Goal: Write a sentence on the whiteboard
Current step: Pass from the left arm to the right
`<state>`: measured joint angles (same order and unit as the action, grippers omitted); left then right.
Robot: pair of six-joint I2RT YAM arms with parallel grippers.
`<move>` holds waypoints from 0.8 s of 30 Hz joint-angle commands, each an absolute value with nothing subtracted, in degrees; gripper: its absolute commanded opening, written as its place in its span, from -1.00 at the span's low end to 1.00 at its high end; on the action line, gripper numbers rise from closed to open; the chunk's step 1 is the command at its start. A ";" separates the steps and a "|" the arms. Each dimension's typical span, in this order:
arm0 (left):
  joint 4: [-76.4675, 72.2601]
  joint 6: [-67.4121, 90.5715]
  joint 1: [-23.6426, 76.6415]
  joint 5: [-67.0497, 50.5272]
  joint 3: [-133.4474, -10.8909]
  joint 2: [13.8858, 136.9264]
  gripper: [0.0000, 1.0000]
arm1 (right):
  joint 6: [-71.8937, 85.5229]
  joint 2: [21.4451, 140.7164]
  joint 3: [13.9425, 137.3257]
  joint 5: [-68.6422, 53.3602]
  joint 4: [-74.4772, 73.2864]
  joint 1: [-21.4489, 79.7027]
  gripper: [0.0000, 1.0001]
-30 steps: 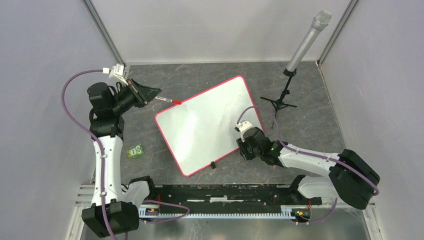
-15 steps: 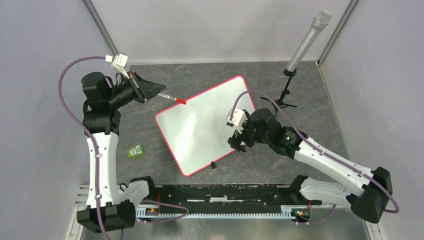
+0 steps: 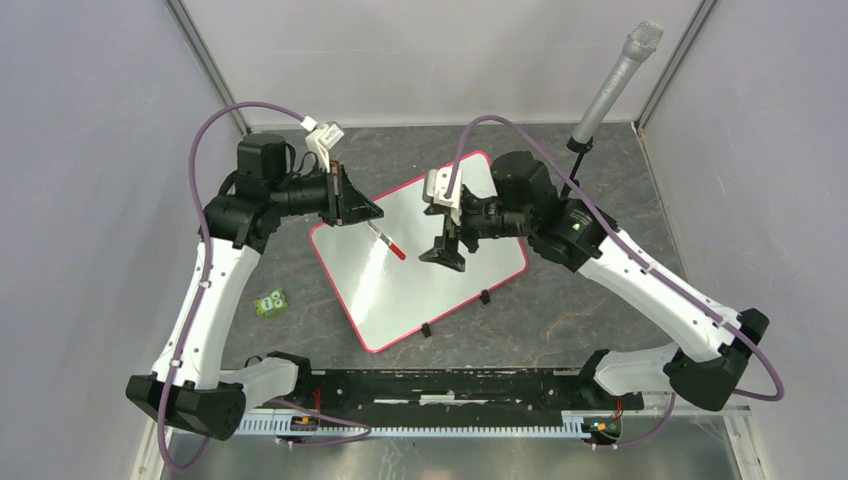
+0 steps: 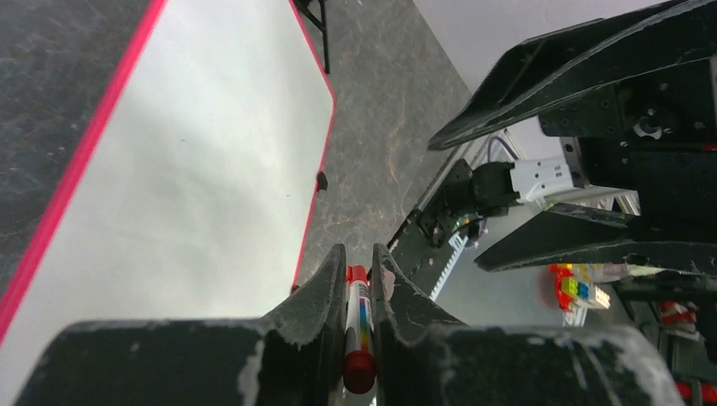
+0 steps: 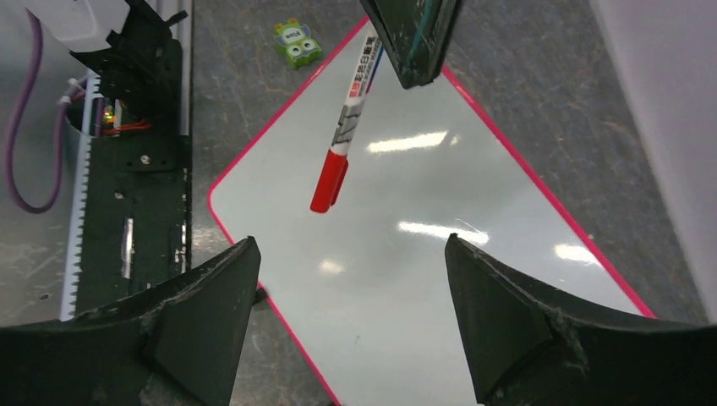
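1. Left gripper [image 3: 362, 212]: jaws nearly closed, clamped on a marker [image 5: 348, 118]. It sits above the whiteboard's [image 3: 400, 275] far-left edge.
2. Marker: white barrel, red cap [image 5: 328, 182] on, cap end pointing down over the left part of the whiteboard. The barrel has a printed label with a multicolour stripe, and the text is too small to read. Can't tell whether the cap touches the board.
3. Left wrist view: the marker lies in the slot between the two fingers [image 4: 321, 296], with a red end at each end of the barrel.
4. Right gripper [image 5: 351, 245]: jaws spread wide, nothing between them. It hangs over the middle of the whiteboard, just right of the marker's cap.
5. Whiteboard: lies flat on the dark marbled table [image 3: 560, 300], rotated so its corners point roughly at the walls. Thin pink-red frame, rounded corners. The face reads white with a few glare spots.
6. Two small black clips [image 3: 484, 297] sit on the whiteboard's near-right edge.
7. Small green block [image 3: 270, 302]: on the table near the whiteboard's near-left edge, not touching it. It has a white patch with print, unreadable.
8. Silver microphone [image 3: 612, 80] on a black tripod stand [image 3: 568, 195]: just past the whiteboard's far-right corner, head tilted up and away.
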<state>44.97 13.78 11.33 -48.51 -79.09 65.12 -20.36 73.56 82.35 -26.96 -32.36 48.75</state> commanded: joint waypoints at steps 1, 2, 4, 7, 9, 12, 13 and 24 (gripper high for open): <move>47.37 10.28 15.42 -47.39 -82.17 66.58 -0.95 | -13.32 76.75 84.31 -32.35 -29.28 49.36 0.70; 47.37 10.37 16.33 -47.29 -82.22 66.87 -0.95 | -12.57 77.65 84.81 -32.48 -28.97 49.60 0.68; 47.37 10.42 17.83 -46.63 -82.26 67.35 -0.95 | -10.98 78.94 85.46 -33.04 -28.06 49.89 0.66; 47.37 10.55 19.58 -45.95 -82.44 68.09 -0.95 | -7.58 80.27 85.61 -34.33 -26.11 50.14 0.61; 46.97 10.86 20.28 -45.06 -82.45 68.29 -0.95 | -5.86 80.84 85.26 -35.36 -24.89 50.27 0.58; 46.78 10.98 20.98 -44.05 -83.05 68.84 -0.95 | -4.62 81.72 84.91 -35.89 -23.96 51.06 0.52; 46.76 11.18 21.13 -44.16 -83.20 69.03 -0.95 | -4.29 81.97 84.82 -35.78 -23.79 51.22 0.49; 46.52 12.04 21.68 -43.58 -84.56 69.44 -0.95 | -0.71 84.55 85.54 -35.75 -22.16 51.65 -0.14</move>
